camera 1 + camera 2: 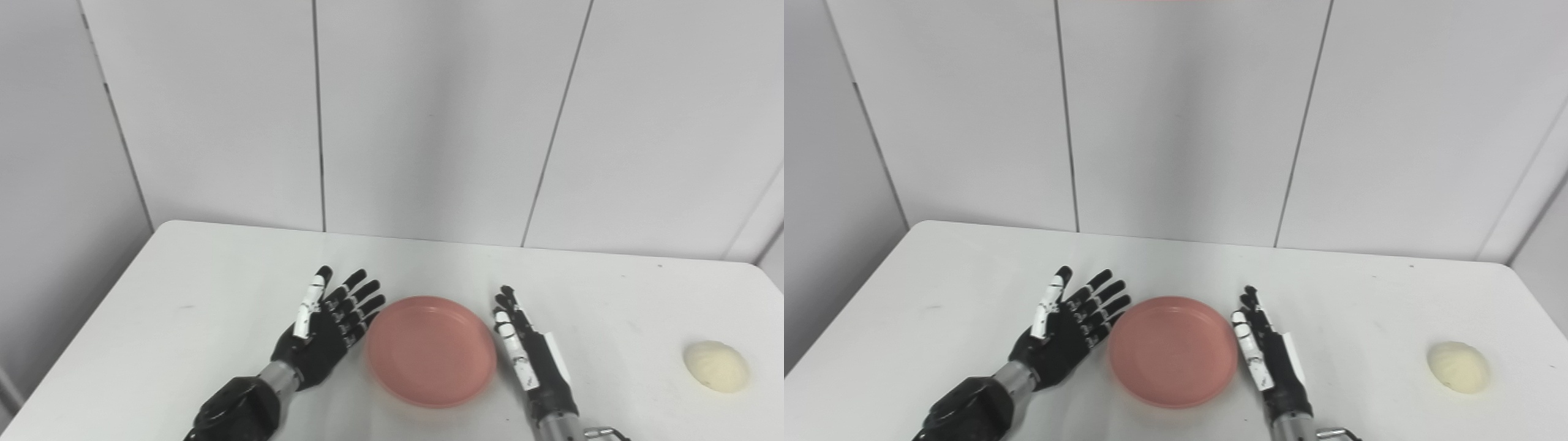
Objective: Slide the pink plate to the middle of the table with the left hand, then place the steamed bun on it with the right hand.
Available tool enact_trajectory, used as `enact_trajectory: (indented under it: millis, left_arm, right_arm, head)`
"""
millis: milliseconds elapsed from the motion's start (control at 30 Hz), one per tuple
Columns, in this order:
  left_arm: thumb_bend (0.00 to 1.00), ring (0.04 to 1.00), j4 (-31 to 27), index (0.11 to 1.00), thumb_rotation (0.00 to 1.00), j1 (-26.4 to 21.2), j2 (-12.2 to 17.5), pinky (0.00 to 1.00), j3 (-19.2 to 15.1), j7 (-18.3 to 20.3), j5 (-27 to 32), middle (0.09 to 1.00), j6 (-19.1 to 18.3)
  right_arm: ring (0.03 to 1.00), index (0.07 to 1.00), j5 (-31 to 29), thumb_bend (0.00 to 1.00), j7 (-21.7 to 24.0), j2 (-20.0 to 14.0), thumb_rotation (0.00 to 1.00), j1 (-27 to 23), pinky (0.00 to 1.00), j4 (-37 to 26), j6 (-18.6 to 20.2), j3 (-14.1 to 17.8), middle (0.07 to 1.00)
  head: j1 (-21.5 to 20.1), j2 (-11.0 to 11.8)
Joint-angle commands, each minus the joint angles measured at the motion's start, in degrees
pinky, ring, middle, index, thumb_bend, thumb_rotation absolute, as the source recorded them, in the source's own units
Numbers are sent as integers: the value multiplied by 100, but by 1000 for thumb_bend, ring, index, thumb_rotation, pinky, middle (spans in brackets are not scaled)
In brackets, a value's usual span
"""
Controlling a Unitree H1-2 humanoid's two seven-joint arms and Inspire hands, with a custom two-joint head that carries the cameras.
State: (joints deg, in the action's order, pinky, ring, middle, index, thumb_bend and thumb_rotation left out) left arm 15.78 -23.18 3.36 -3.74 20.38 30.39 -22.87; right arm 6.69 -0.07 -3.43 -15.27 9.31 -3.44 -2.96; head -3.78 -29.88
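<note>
Pink plate [1172,352] near the middle of the white table [937,288], empty. Left hand [1062,334] just beside its left rim — fingers spread. Right hand [1271,358] beside its right rim, holding nothing. Steamed bun [1458,366] well apart, far right.

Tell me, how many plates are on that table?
1. The pink plate lies near the table's front edge, between the left hand and right hand. Nothing seems hidden.

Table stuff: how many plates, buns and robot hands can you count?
Pink plate: 1
Steamed bun: 1
Robot hands: 2, the left hand and the right hand, both open and empty
Total: 4
</note>
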Motion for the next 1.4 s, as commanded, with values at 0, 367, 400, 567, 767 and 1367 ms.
enact_trajectory:
  millis: [0, 367, 400, 567, 767, 1367]
  left_arm:
    - [535, 946, 140, 958, 1000, 261, 70, 974, 34, -170, -72, 957, -387]
    - [535, 961, -127, 973, 1000, 395, -14, 984, -61, -416, -14, 968, -375]
    - [535, 961, -136, 972, 1000, 399, -7, 984, -62, -413, -13, 968, -373]
    - [545, 946, -9, 957, 995, 399, 92, 973, -111, -316, -9, 955, -308]
    - [565, 931, 222, 945, 950, 371, 264, 950, -167, -39, 60, 944, -184]
    - [589, 871, 1039, 872, 851, 188, 617, 873, -531, 395, 157, 877, -18]
  right_arm:
    - [925, 970, 6, 280, -91, -71, 1000, -202, 911, -243, -334, 92, 947]
    - [920, 966, 639, 566, -418, -465, 1000, -327, 867, -818, -521, 296, 944]
    - [916, 963, 754, 587, -488, -508, 1000, -347, 855, -830, -582, 319, 940]
    - [874, 942, 1530, 653, -813, -665, 1000, -452, 817, -1510, -284, 487, 928]
    - [850, 919, 2546, 720, -555, -1060, 999, -506, 767, -2258, 477, 551, 896]
    - [780, 842, 3855, 925, 1490, -2644, 471, -228, 633, -3218, 2711, 839, 859]
  head:
    - [-41, -7]
    - [-515, 13]
    - [-515, 13]
    - [-978, 74]
    - [-1397, 132]
    - [-2241, 265]
